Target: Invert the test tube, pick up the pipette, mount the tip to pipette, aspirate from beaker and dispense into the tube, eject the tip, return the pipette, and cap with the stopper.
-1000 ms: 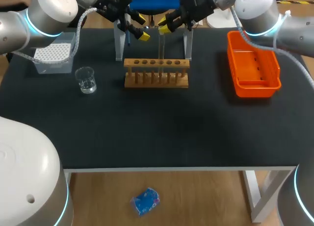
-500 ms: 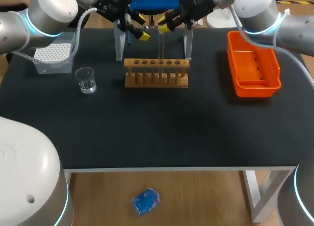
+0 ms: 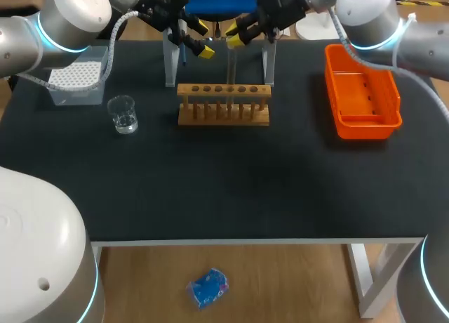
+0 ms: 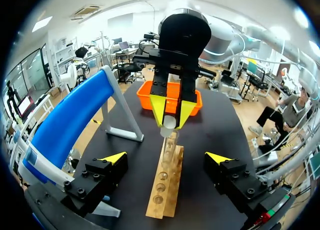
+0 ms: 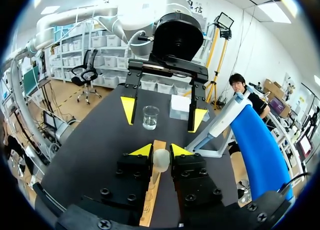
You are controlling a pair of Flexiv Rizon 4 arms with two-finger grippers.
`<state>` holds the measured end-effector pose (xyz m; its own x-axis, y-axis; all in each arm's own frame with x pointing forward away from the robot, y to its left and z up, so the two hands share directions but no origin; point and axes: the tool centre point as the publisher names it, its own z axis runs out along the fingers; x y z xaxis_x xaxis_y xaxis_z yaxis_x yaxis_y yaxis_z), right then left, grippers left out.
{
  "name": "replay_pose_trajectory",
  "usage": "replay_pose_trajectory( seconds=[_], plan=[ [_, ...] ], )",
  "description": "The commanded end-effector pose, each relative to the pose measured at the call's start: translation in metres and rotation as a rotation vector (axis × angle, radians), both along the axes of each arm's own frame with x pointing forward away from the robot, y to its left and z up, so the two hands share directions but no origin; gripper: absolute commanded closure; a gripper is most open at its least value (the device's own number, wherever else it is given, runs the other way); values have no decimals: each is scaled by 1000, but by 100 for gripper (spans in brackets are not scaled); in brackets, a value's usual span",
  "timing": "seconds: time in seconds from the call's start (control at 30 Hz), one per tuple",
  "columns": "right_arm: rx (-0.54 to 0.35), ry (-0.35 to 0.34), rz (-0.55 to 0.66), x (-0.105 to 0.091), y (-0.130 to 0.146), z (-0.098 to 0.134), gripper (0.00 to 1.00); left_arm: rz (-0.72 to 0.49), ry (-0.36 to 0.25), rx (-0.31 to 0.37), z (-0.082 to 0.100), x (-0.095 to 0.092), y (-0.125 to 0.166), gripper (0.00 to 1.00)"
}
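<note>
A clear test tube [image 3: 230, 67] stands upright over the wooden rack [image 3: 223, 105], its lower end at the rack's holes. My right gripper [image 3: 237, 35] is shut on its top; the right wrist view shows the tube's rounded end [image 5: 160, 160] between that gripper's [image 5: 161, 151] yellow tips. My left gripper [image 3: 198, 48] hangs open just left of the tube. In the left wrist view it [image 4: 166, 158] faces the tube [image 4: 167, 140] and the right gripper [image 4: 170, 112], with its fingers wide on either side of the rack [image 4: 165, 190]. A glass beaker [image 3: 123, 114] stands at the left.
A tip box [image 3: 74, 77] sits at the back left. An orange tray [image 3: 361, 102] lies at the right. The blue-topped pipette stand [image 3: 210, 0] on grey legs [image 3: 170, 60] rises right behind the rack and both grippers.
My right gripper has held still with the test tube. The left gripper has stayed put.
</note>
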<state>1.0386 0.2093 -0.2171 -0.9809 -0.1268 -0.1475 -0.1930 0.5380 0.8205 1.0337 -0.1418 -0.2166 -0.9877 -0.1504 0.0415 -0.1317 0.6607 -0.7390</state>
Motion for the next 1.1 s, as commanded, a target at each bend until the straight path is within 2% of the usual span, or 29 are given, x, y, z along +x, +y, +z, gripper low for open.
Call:
replay_pose_trajectory(
  seconds=[0.03, 0.47, 1.1],
  plan=[
    [-2, 4, -1, -2, -2, -1, 100, -2, 3, 3, 1, 1, 0, 0],
    [-1, 30, -3, -4, 0, -11, 100, -2, 3, 3, 1, 1, 0, 0],
    [6, 1, -1, 1, 0, 4, 100, -2, 3, 3, 1, 1, 0, 0]
  ],
)
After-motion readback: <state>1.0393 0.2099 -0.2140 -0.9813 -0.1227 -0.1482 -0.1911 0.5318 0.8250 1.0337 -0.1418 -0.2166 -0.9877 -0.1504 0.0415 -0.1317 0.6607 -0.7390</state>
